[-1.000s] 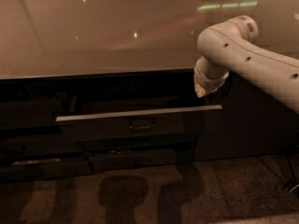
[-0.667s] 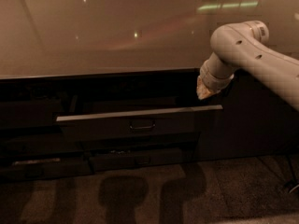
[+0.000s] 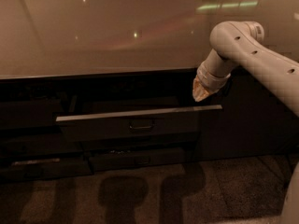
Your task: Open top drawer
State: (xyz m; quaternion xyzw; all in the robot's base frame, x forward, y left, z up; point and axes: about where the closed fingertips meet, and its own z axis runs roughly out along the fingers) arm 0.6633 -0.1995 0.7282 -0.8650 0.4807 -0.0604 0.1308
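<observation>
Grey flat top drawer (image 3: 103,127) open, pale tapered tool (image 3: 201,94) seemingly above right end

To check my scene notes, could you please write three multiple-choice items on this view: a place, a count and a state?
1. Where is the end effector? A above the top drawer's right end; B at its left end; C below it.
2. How many handles on that drawer's front? A two; B one; C three.
3. The drawer is: A shut; B removed; C pulled out.
Answers: A, it hangs over the front's right end; B, one centred loop shows; C, its front stands forward.
</observation>
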